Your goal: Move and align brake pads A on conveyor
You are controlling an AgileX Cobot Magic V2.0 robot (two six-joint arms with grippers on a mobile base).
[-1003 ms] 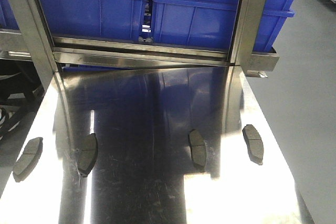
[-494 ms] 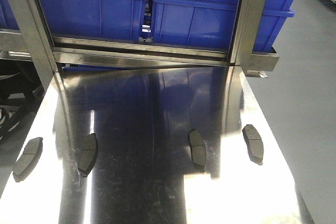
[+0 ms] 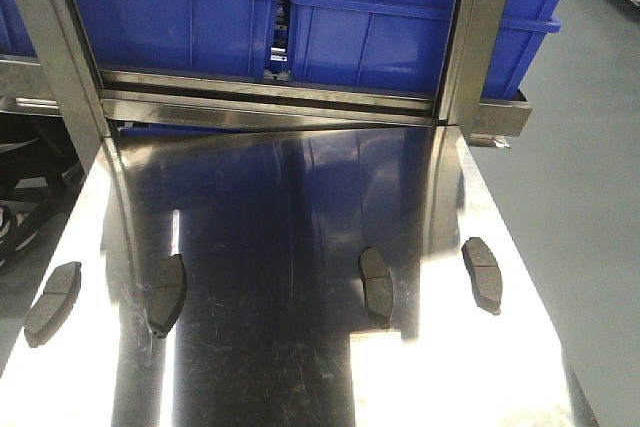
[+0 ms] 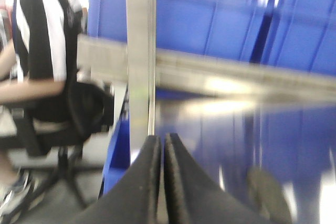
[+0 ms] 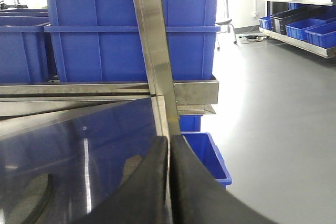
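Note:
Several dark-grey brake pads A lie in a loose row on the shiny steel tabletop (image 3: 290,217): one at the far left (image 3: 52,297), one left of centre (image 3: 167,292), one right of centre (image 3: 376,285), one near the right edge (image 3: 483,272). The conveyor is out of view. Neither gripper shows in the front view. My left gripper (image 4: 161,141) is shut and empty, with a blurred pad (image 4: 269,200) low to its right. My right gripper (image 5: 169,142) is shut and empty above the table's right edge, with a pad (image 5: 135,163) just left of it.
Blue bins (image 3: 370,17) sit on a steel frame rail (image 3: 270,97) behind the table, between two steel uprights (image 3: 470,37). A person on a black chair (image 4: 42,77) sits off the table's left side. A blue bin (image 5: 202,153) stands on the grey floor at right.
The pads lie where they were. The front view has drifted very slightly; the left wrist view is blurred.

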